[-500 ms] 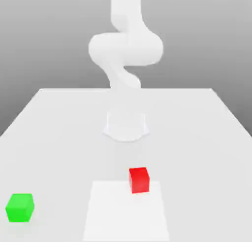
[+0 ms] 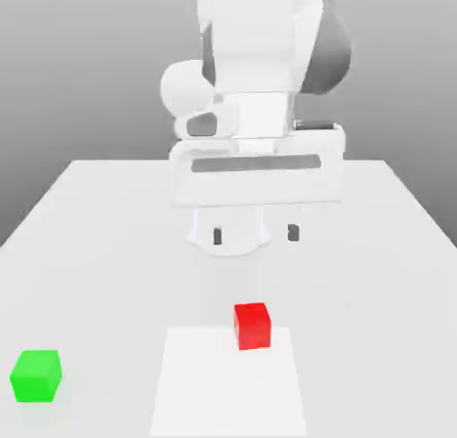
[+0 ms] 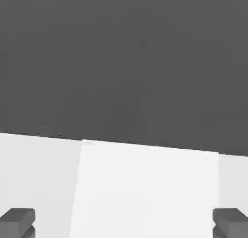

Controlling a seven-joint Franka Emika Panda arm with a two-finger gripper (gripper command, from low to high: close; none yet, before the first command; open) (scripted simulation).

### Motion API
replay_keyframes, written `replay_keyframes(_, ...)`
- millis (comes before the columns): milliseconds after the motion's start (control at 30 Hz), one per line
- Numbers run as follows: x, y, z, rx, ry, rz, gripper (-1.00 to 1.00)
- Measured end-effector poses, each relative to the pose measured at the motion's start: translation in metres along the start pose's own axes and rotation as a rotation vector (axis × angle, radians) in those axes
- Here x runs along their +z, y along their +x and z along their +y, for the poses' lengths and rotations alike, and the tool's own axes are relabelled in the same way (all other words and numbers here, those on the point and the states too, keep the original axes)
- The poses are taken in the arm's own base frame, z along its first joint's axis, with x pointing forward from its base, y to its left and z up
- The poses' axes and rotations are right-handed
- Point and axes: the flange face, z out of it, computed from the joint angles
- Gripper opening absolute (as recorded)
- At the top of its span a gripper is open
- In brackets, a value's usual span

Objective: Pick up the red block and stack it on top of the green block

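Now, with the gripper (image 2: 254, 234) spread wide and empty well above the surface (image 2: 375, 276), bring it squarely down over the red block (image 2: 253, 326), clear of the green block (image 2: 37, 376).

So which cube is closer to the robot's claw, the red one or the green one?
The red block. It sits almost straight below the open claw, partly on the paler square, while the green block is far off toward the exterior view's left.
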Motion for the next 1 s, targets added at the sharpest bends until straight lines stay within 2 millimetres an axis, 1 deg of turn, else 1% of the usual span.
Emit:
replay_keyframes(100, 0.071, -0.032, 0.022, -0.024, -0.074, -0.079, 0.00)
replay_keyframes(167, 0.097, -0.040, 0.028, -0.029, -0.089, -0.095, 0.00)
replay_keyframes(267, 0.124, -0.045, 0.033, -0.030, -0.093, -0.100, 0.00)
replay_keyframes(300, 0.130, -0.047, 0.034, -0.030, -0.093, -0.100, -1.00)
replay_keyframes(467, 0.130, -0.047, 0.034, -0.030, -0.093, -0.100, -1.00)
replay_keyframes(500, 0.134, -0.048, 0.035, -0.031, -0.094, -0.100, -1.00)
replay_keyframes(533, 0.132, -0.047, 0.034, -0.030, -0.094, -0.101, -1.00)
replay_keyframes(600, 0.120, -0.045, 0.032, -0.030, -0.094, -0.101, -1.00)
replay_keyframes(800, 0.074, -0.040, 0.029, -0.027, -0.094, -0.100, -1.00)
replay_keyframes(833, 0.071, -0.029, 0.031, 0.014, -0.096, -0.100, -1.00)
replay_keyframes(900, 0.067, 0.005, 0.039, 0.131, -0.099, -0.097, -1.00)
replay_keyframes(1000, 0.062, 0.068, 0.074, 0.364, -0.108, -0.088, -1.00)
